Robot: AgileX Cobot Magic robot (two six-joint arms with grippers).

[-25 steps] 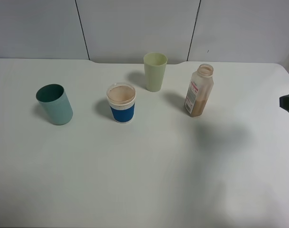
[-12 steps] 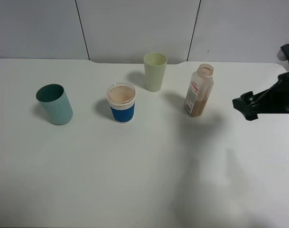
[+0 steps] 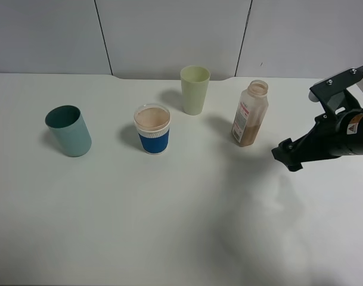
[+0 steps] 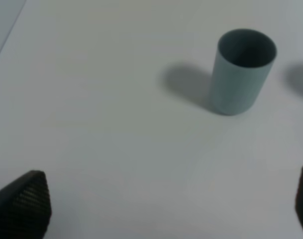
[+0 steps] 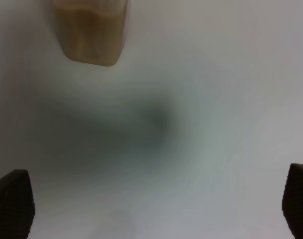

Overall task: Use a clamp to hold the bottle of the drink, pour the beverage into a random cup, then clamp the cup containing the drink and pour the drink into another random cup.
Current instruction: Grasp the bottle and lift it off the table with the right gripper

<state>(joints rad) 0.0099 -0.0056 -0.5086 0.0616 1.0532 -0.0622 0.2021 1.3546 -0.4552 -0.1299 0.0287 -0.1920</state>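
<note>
An uncapped clear bottle [image 3: 250, 113] with brown drink in its lower part stands upright at the right of the white table [image 3: 181, 226]. Its base shows in the right wrist view [image 5: 91, 30]. A white cup with a blue band [image 3: 152, 128] holds a brownish fill. A pale green cup [image 3: 195, 89] stands behind it and a teal cup [image 3: 68, 130] at the left. My right gripper [image 3: 287, 156] is open and empty, to the right of the bottle and apart from it; its fingertips [image 5: 12, 199] frame bare table. My left gripper [image 4: 163, 219] is open, with the teal cup [image 4: 243, 69] ahead of it.
Grey wall panels [image 3: 169, 30] run behind the table's far edge. My right arm [image 3: 342, 134] reaches in from the right edge. The left arm is out of the exterior view.
My right arm has come in from the right edge and moved left and slightly down toward the bottle. The cups and bottle have not moved.
</note>
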